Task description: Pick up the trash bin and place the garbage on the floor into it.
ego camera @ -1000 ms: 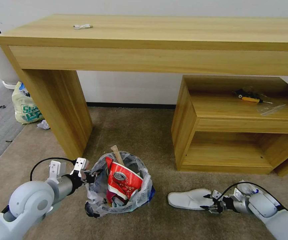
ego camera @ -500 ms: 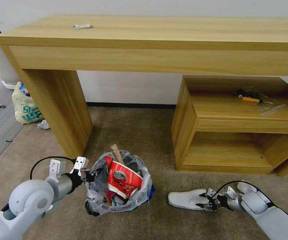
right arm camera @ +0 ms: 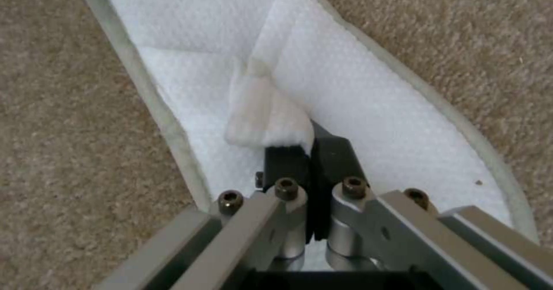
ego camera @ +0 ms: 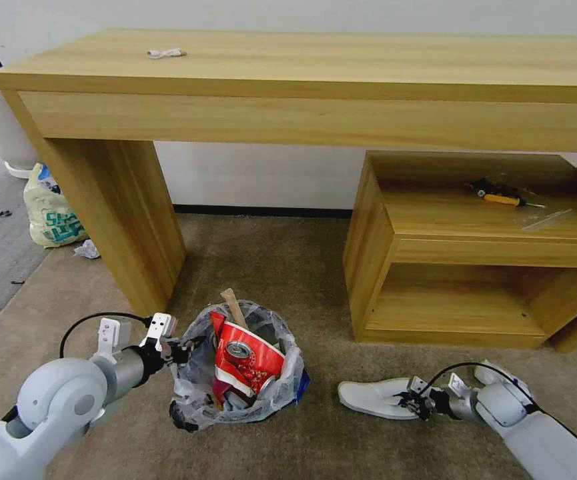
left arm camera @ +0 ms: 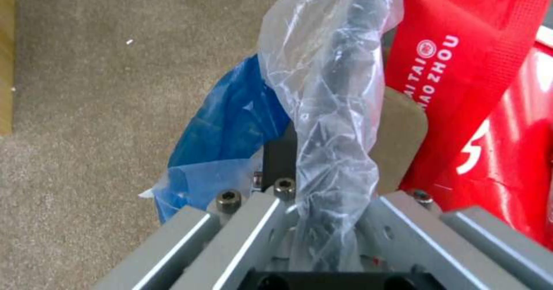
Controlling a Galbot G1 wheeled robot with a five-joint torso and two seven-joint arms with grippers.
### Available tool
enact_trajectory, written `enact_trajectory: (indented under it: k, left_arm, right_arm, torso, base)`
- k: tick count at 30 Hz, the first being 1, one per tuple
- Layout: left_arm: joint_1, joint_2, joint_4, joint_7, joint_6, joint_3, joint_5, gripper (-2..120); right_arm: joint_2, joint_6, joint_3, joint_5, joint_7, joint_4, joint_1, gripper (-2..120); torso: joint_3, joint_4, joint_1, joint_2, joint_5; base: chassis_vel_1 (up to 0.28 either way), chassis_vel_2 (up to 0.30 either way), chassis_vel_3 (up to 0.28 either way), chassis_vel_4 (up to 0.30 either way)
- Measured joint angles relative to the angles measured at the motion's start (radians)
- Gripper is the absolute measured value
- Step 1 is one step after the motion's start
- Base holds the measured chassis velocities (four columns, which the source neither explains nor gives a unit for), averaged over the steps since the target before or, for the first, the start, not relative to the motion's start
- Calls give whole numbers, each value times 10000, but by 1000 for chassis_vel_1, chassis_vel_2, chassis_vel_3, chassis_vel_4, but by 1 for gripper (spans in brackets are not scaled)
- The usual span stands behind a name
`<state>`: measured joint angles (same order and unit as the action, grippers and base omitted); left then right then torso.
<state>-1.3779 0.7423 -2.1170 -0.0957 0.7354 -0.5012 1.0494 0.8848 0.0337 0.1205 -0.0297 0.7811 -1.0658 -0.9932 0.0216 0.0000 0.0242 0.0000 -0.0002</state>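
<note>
Below, tan carpet (ego camera: 281, 260), wooden desk (ego camera: 315, 87).

White wall (ego camera: 255, 177), wooden desk (ego camera: 315, 80), low shelf (ego camera: 488, 253)

The left arm is stretched forward low, its gripper (ego camera: 180, 351) clamped on the bag-lined rim of the small round black trash bin (ego camera: 238, 373) directly ahead of its fingers. The right arm is reached down and inward, its gripper (ego camera: 413, 404) pinched tight on the fabric of the flat white slipper (ego camera: 375, 396) lying beneath its jaws.
</note>
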Motion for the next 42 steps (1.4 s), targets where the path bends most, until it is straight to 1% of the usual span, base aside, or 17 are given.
enact_trajectory:
  k: [12, 16, 17, 21, 22, 24, 25, 28, 29, 31, 32, 35, 36, 38, 39, 42]
  left_arm:
    - [44, -6, 13, 10, 0, -4, -1, 0]
    - [75, 4, 67, 37, 0, -14, -19, 0]
    - [75, 4, 67, 37, 0, -14, -19, 0]
    - [100, 38, 152, 157, 0, -28, -131, 0]
    - [100, 38, 152, 157, 0, -28, -131, 0]
    - [100, 47, 196, 184, 0, -39, -173, 0]
    - [100, 47, 196, 184, 0, -39, -173, 0]
    - [112, 46, 269, 228, 0, -79, -186, 0]
    - [112, 46, 269, 228, 0, -79, -186, 0]
    - [133, 47, 293, 233, 0, -90, -192, 0]
    - [133, 47, 293, 233, 0, -90, -192, 0]
    - [204, 72, 335, 235, 0, -78, -212, 0]
    - [204, 72, 335, 235, 0, -78, -212, 0]
    - [347, 121, 444, 228, 0, 24, -246, 0]
    - [444, 121, 508, 218, 0, 84, -248, 0]
    - [602, 88, 606, 218, 0, 169, -223, 0]
  right_arm:
    - [-20, 126, 316, -261, -422, -697, -349, 0]
    - [-101, 340, 653, -761, -631, -1402, -587, 0]
    - [-101, 340, 653, -761, -631, -1402, -587, 0]
    - [-134, 710, 1153, -1642, -1061, -2523, -917, 0]
    - [-134, 710, 1153, -1642, -1061, -2523, -917, 0]
    - [-116, 832, 1388, -2106, -1315, -3100, -1086, 0]
    - [-116, 832, 1388, -2106, -1315, -3100, -1086, 0]
    - [-119, 1046, 1764, -2784, -1504, -4112, -1254, 0]
    - [-119, 1046, 1764, -2784, -1504, -4112, -1254, 0]
    - [-114, 1202, 1920, -3221, -1629, -4705, -1257, 0]
    - [-114, 1202, 1920, -3221, -1629, -4705, -1257, 0]
    - [-104, 1443, 2065, -3701, -1800, -5432, -1242, 0]
    - [-104, 1443, 2065, -3701, -1800, -5432, -1242, 0]
    - [-25, 1817, 2087, -4485, -2217, -6579, -991, 0]
    - [37, 1952, 2039, -4685, -2404, -6925, -836, 0]
    - [209, 2184, 1893, -4998, -2673, -7422, -505, 0]
  torso:
    - [2, 0, 0, -1, 2]
    - [1, 0, 0, 0, -1]
    - [1, 0, 0, 0, -1]
    - [1, 0, 0, 0, -4]
    - [1, 0, 0, 0, -4]
    - [1, 0, 0, -1, 0]
    - [1, 0, 0, -1, 0]
    - [1, -1, 0, -1, -3]
    - [1, -1, 0, -1, -3]
    - [1, -1, 0, -1, -3]
    - [1, -1, 0, -1, -3]
    - [1, 0, 0, -1, -2]
    - [1, 0, 0, -1, -2]
    - [1, -1, 0, -1, -4]
    - [1, -1, 0, -1, -4]
    - [1, -1, 0, -1, -3]
  base:
    - [0, 0, 0, 0]
    - [0, 0, 0, 0]
    - [0, 0, 0, 0]
    - [0, 0, 0, 0]
    - [0, 0, 0, 0]
    - [0, 0, 0, 0]
    - [0, 0, 0, 0]
    - [0, 0, 0, 0]
    - [0, 0, 0, 0]
    - [0, 0, 0, 0]
    - [0, 0, 0, 0]
    - [0, 0, 0, 0]
    - [0, 0, 0, 0]
    - [0, 0, 0, 0]
    - [0, 0, 0, 0]
    - [0, 0, 0, 0]
